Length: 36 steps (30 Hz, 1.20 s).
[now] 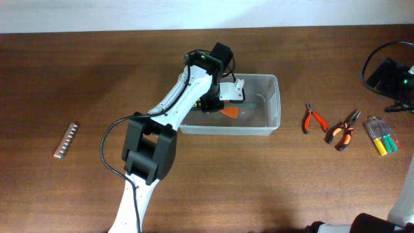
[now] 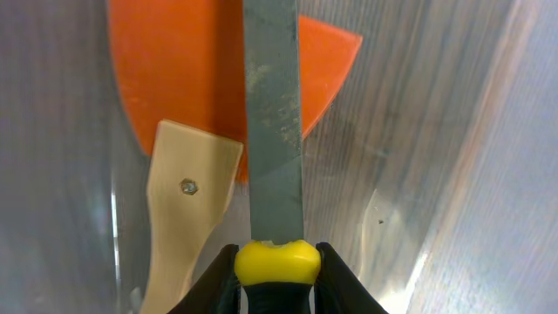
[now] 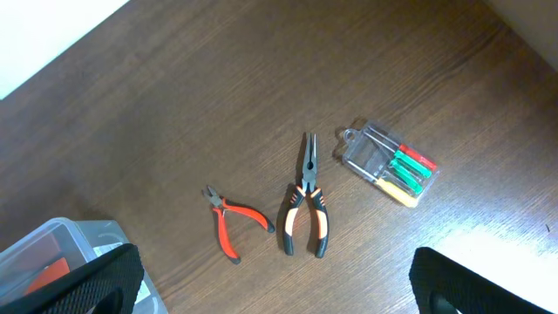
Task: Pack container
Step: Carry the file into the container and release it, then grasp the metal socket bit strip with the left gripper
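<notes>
While left gripper (image 2: 275, 272) jaws clench file (image 2: 273, 131) inside container (image 1: 278, 97), placing step underway; next: release, lift clear. Right gripper (image 3: 279, 292) jaws spread, idle.

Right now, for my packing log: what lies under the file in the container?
An orange blade with a pale wooden handle; the file hides a strip of the blade.
</notes>
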Available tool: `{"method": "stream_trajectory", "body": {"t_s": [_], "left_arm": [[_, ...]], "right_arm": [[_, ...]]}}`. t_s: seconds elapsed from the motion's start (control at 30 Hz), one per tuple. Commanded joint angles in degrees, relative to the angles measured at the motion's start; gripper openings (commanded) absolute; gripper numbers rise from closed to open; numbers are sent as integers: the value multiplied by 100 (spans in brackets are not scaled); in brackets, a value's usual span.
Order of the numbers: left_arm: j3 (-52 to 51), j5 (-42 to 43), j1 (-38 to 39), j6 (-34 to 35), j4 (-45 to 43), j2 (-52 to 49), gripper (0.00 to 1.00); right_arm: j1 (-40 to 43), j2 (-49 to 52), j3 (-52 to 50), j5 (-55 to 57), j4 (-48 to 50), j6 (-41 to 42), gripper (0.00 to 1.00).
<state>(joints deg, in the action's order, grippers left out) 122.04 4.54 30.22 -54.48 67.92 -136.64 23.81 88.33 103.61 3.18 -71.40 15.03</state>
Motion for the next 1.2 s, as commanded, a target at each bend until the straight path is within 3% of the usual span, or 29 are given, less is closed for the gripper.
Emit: {"method": "stream_trajectory", "body": {"t_s": [0.0,0.13,0.2,0.23,0.37,0.5,0.57,0.63,0.77,0.93,1.0,1.17], "left_arm": [[74,109,17,68,24,83,22],[308,-37,0,612,212,404,41],[520,-155,-28,824,444,614,74],[643,-177,-52,892,588,734,79],[1058,-225,-212,907,1150,1213,87],[1143,-542,-518,1373,1609,1681,87],[1141,-579,-796,1652,1853,1827,99],[1141,-393,-1147,2061,2249,1864,99],[955,586,-2017,1932,2623,1862,99],[474,402,-3289,2369,2614,1843,100],[216,240,-3794,2568,2538,1843,93],[-599,205,-4868,2573,1965,1843,90]], "right_arm": [[26,22,-11,9,7,50,99],[26,22,-11,11,7,50,99],[26,22,-11,9,7,50,99],[26,22,-11,9,7,50,99],[26,22,-11,9,7,50,99],[26,22,-11,9,7,50,99],[26,22,-11,11,7,50,99],[26,22,-11,9,7,50,99],[26,22,-11,11,7,50,99],[26,22,-11,9,7,50,99],[26,22,-11,9,7,50,99],[26,22,-11,11,7,50,99]]}}
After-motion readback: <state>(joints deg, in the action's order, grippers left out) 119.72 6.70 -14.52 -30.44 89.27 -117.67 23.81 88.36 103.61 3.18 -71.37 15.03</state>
